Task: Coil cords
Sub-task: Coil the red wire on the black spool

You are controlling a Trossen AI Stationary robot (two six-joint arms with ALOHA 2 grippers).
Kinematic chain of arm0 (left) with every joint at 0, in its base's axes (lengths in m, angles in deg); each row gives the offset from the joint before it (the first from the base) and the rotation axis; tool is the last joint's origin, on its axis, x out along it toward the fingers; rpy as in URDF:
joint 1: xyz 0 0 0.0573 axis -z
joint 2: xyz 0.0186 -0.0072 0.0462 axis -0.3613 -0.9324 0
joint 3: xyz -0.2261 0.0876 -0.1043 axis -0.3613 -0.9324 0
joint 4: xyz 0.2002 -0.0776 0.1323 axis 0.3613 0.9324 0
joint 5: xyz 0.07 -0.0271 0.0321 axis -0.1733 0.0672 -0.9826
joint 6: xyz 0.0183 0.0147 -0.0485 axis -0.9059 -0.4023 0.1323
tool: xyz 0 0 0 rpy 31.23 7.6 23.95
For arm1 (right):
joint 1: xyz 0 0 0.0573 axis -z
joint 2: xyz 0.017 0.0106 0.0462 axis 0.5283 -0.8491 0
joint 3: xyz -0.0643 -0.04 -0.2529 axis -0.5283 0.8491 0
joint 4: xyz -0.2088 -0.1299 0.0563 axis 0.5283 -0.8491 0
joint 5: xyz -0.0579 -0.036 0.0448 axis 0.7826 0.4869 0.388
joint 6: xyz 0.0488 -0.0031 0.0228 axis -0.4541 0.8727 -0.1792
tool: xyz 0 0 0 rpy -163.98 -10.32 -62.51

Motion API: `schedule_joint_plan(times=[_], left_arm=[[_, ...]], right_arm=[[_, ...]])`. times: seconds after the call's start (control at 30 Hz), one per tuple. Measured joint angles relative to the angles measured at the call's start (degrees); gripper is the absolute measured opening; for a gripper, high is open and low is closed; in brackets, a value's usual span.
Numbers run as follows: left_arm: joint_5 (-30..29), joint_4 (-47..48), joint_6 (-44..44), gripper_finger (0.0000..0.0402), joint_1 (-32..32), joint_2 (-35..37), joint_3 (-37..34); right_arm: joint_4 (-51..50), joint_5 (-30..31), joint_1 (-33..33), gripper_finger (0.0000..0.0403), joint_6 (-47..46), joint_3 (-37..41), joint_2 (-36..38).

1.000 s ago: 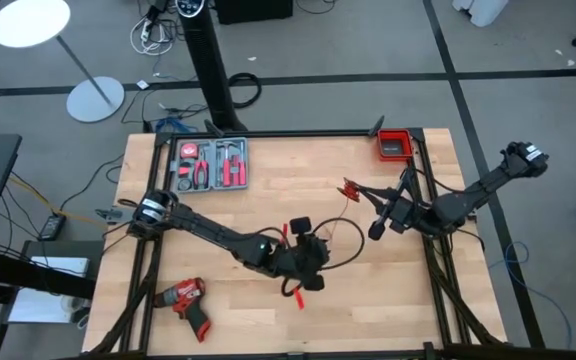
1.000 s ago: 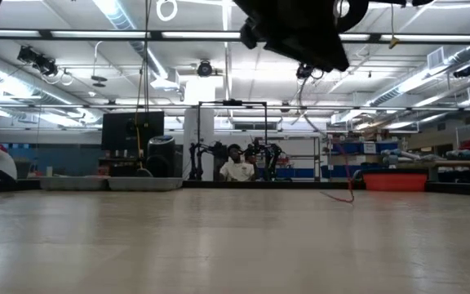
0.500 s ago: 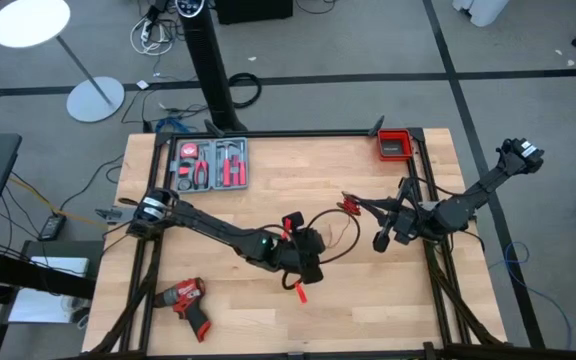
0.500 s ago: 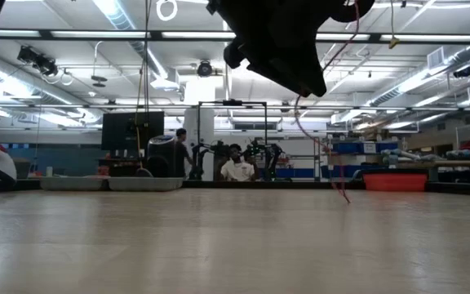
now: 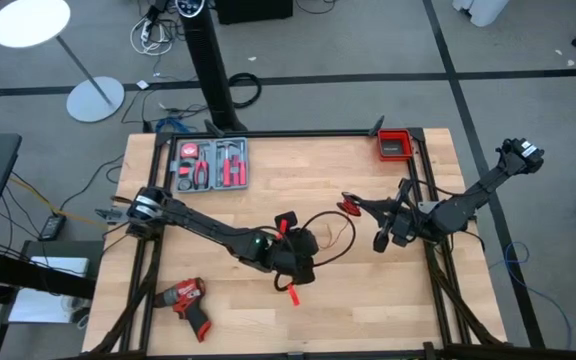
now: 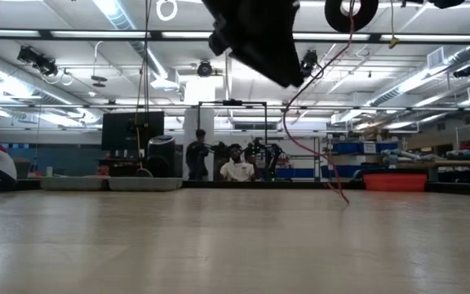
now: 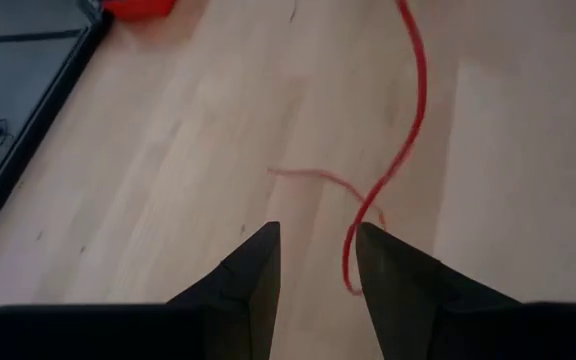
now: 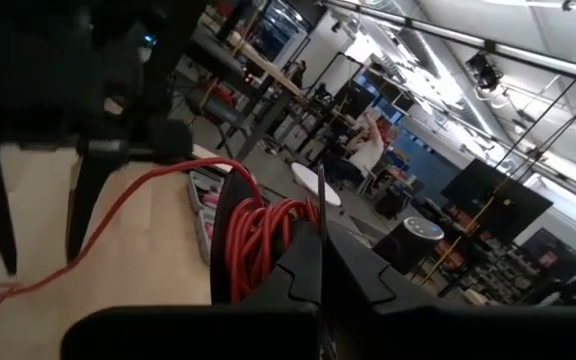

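My left gripper (image 7: 316, 262), its two dark wedge-shaped fingers parted with nothing between them, hovers over the pale wooden table (image 5: 268, 180) near the middle of its front half. Just ahead of the fingertips the thin bright red wire (image 7: 411, 120) hangs slack above the boards, curling back on itself in a small loop before running away from me. In the low view the same wire (image 6: 317, 155) hangs from above in a loose curve and trails to the tabletop. Farther off, toward the right side of the table, my right gripper (image 8: 319, 235) is closed on a bundle of red turns (image 8: 264, 235) already gathered against a dark round piece; the free run of wire leaves that bundle and crosses the table toward my left arm. I judge the step in hand to be the winding of the red wire, partly done, with a tail left uncoiled. The next move seems to call for my left gripper to reach the slack run beside its fingers, close on it, and feed it toward the right-hand bundle without snagging the loop. A black cable appears to arc near the left gripper in the high view, but I cannot follow it clearly. At the far edge sit a grey tray of red-handled hand tools (image 5: 211, 164) and a small red bin (image 5: 394, 145).
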Motion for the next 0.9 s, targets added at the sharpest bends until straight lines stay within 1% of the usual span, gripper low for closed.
schedule_joint_plan(times=[0.13, 0.2, 0.27, 0.37, 0.47, 0.5, 0.6, 0.7, 0.9], left_arm=[[-0.3, -0.4, -0.1, 0.0137, 0.4, 2.1, 0.0], [-2.6, -2.4, -0.2, 0.0137, 0.5, 3.1, 0.0], [-5.5, -6.5, -2.0, 0.0137, 0.4, 3.6, 0.0], [-8.6, -16.3, -10.9, 0.0137, 0.4, 3.7, 0.0], [-9.2, -23.5, -22.2, 0.0137, 0.0, 3.7, 0.0], [-9.3, -24.2, -24.5, 0.0136, -0.1, 3.8, 0.0], [-9.5, -24.5, -27.8, 0.0133, -0.4, 3.8, 0.0], [-9.6, -25.0, -31.2, 0.0131, -0.5, 3.8, 0.0], [-12.1, -24.9, -33.0, 0.0131, -0.4, 3.7, 0.0]], right_arm=[[-1.0, -0.5, 0.0, 0.0, -0.9, 0.0, 0.0], [-1.2, -2.0, 0.0, 0.0, -1.4, 0.0, 0.0], [-1.3, -3.1, 0.0, 0.0, -1.5, 0.0, 0.0], [-1.4, -4.7, 0.1, 0.0, -1.5, 0.0, 0.0], [-1.5, -5.9, 0.1, 0.0, -1.5, 0.0, 0.0], [-1.6, -6.1, 0.1, 0.0, -1.5, 0.0, 0.0], [-2.6, -6.4, 0.1, 0.0, -1.5, 0.0, 0.0], [-3.5, -8.4, 0.2, 0.0, -1.5, 0.0, 0.0], [-3.4, -8.6, 0.2, 0.0, -1.4, 0.0, 0.0]])
